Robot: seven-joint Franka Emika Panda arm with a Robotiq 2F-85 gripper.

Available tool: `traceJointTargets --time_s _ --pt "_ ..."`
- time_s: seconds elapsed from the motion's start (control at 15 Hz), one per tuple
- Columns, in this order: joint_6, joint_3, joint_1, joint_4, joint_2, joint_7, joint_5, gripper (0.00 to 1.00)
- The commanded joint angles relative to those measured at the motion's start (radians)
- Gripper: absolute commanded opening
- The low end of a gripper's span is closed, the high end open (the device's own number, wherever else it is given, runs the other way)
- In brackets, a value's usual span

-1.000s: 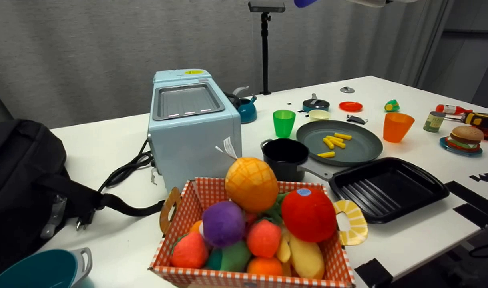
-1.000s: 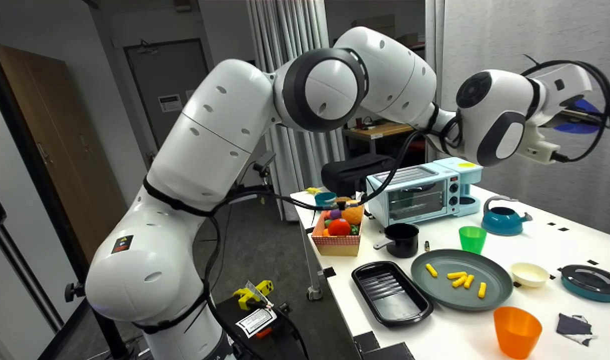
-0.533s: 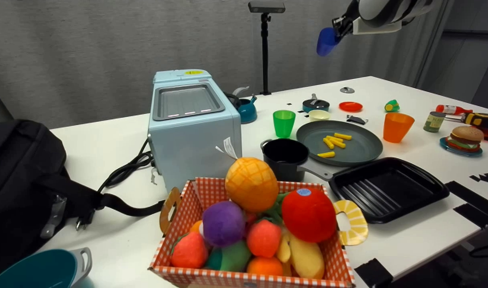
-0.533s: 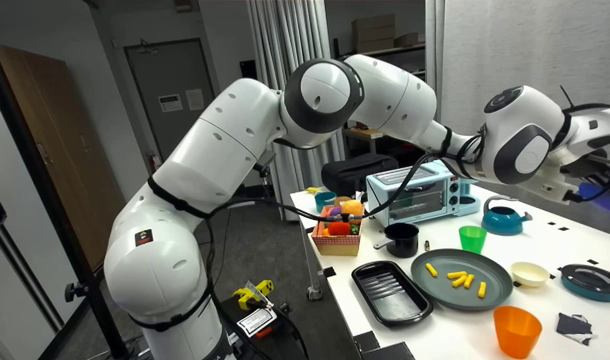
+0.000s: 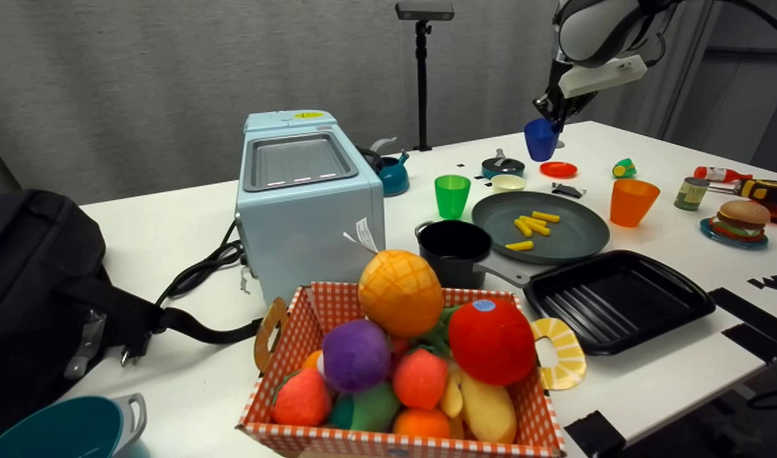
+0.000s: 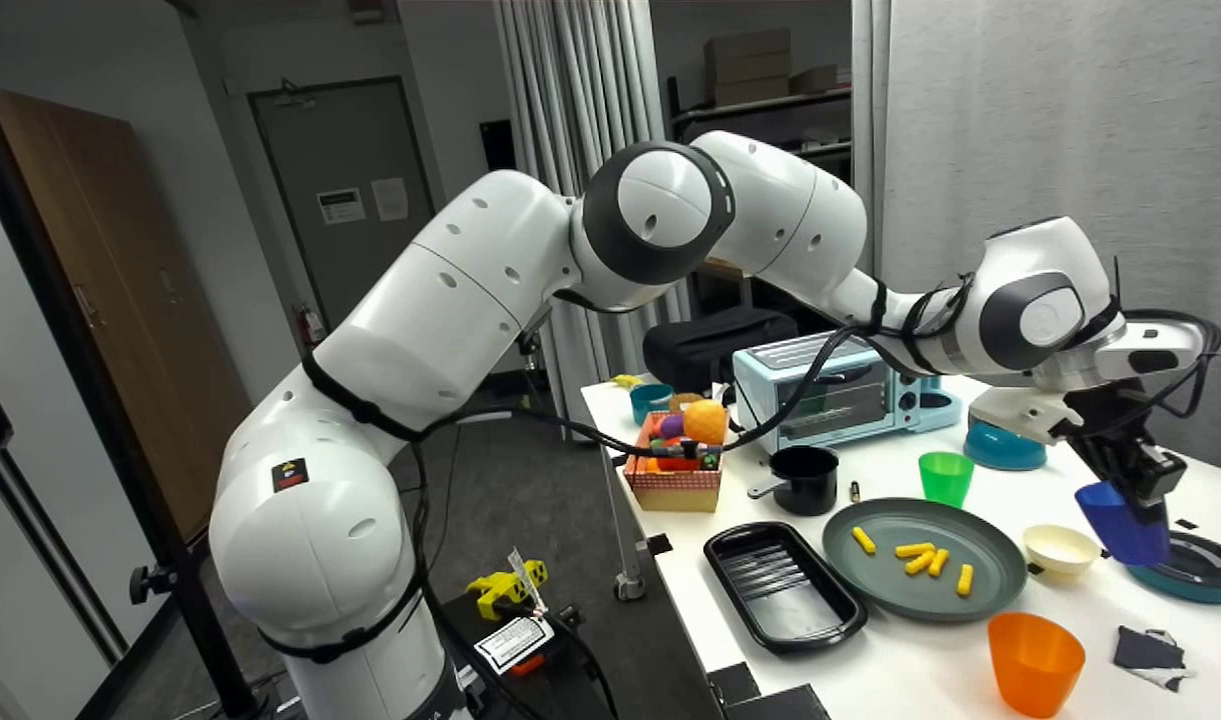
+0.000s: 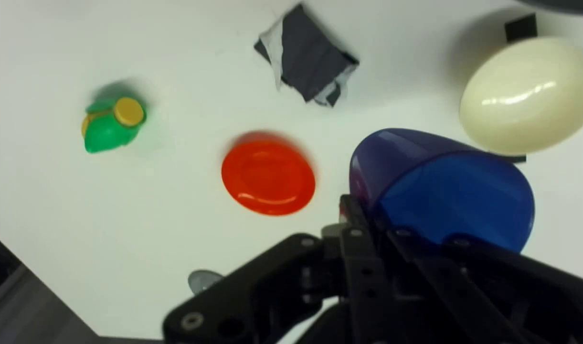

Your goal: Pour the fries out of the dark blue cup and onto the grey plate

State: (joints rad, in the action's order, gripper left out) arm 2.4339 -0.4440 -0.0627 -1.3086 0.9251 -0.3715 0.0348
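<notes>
Round the grey plate (image 5: 576, 232), in an exterior view, the green cup (image 5: 452, 197) is placed at ten o'clock, the black pot (image 5: 458, 271) at eight, the ridged black tray (image 5: 649, 284) just beside it between four and five, and the orange cup (image 5: 634, 202) between two and three. The cream bowl (image 6: 1060, 562) is seen in an exterior view between the plate and the dark blue cup (image 7: 458, 196). In the wrist view the red plate (image 7: 268, 177) is found at nine o'clock from that cup.

The top of the teal kettle (image 6: 1006, 450) is hidden in an exterior view by the white block (image 6: 1015, 412) on the wrist, and the teal lidded pan (image 6: 1210, 572) is partly covered by the dark blue cup. In the wrist view a grey disc (image 7: 201, 281) is partly masked by the gripper (image 7: 370, 217).

The wall of the dark blue cup is pinched by the gripper; the cup is held tilted, clear of the table (image 5: 197, 362), its mouth turned to the wrist camera. Five yellow fries (image 5: 538, 228) are seen on the grey plate, three bunched and two set apart.
</notes>
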Motion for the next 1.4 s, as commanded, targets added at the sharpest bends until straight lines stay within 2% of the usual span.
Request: traceJointTargets --time_s 0.0,0.2,0.33,0.67,1.2,1.27,1.33 --pt "-0.272 0.11 0.091 0.121 0.019 0.007 -0.024 0.01" --pt "-0.499 0.175 0.156 0.211 0.052 0.008 -0.002 0.01" --pt "-0.573 0.196 0.187 0.259 0.077 -0.001 -0.003 0.01" --pt "-0.578 0.207 0.223 0.345 0.135 -0.004 -0.023 0.01" --pt "-0.491 0.174 0.168 0.309 0.161 -0.017 -0.035 0.01" --pt "-0.483 0.192 0.179 0.32 0.167 -0.025 -0.054 0.01" --pt "-0.469 0.189 0.176 0.32 0.169 -0.03 -0.06 0.05"
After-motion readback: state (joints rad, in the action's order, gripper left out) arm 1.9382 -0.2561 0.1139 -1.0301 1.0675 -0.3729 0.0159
